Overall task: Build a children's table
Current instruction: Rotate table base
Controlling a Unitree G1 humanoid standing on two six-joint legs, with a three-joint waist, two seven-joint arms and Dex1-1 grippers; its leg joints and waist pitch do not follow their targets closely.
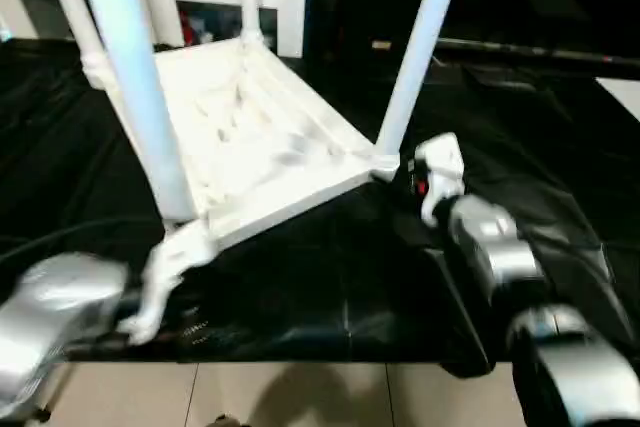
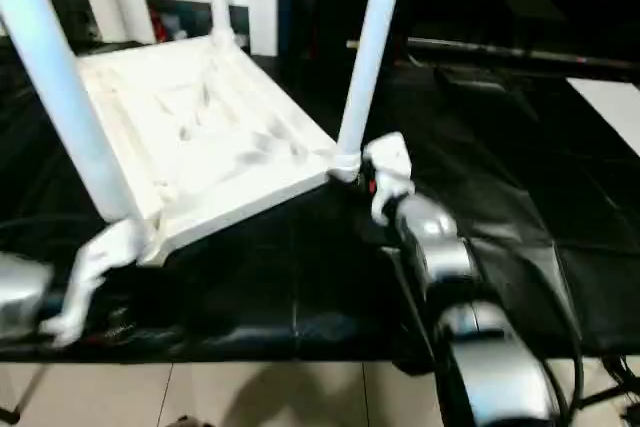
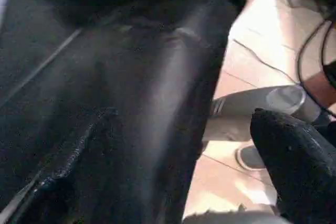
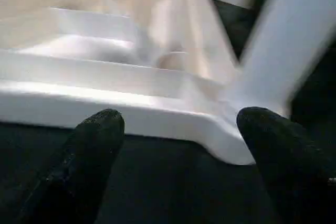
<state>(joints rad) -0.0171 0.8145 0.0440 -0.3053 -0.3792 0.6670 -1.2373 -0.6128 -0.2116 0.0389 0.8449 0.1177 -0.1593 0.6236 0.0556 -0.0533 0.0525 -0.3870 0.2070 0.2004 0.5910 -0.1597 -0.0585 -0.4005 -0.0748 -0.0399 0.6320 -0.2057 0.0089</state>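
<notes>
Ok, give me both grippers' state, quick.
Left gripper: state cannot be told.
Right gripper: open, holding nothing, its fingers apart just short of the table top corner.

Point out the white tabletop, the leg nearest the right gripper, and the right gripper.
white tabletop [image 1: 255,137], left eye view, ribbed underside.
leg nearest the right gripper [image 1: 415,52], left eye view, mid-shaft.
right gripper [image 4: 178,145], right wrist view, gap between its open fingers.

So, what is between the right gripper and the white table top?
Nothing but bare black cloth. In the right wrist view, the open right gripper faces the table top at its corner, apart from it.
</notes>
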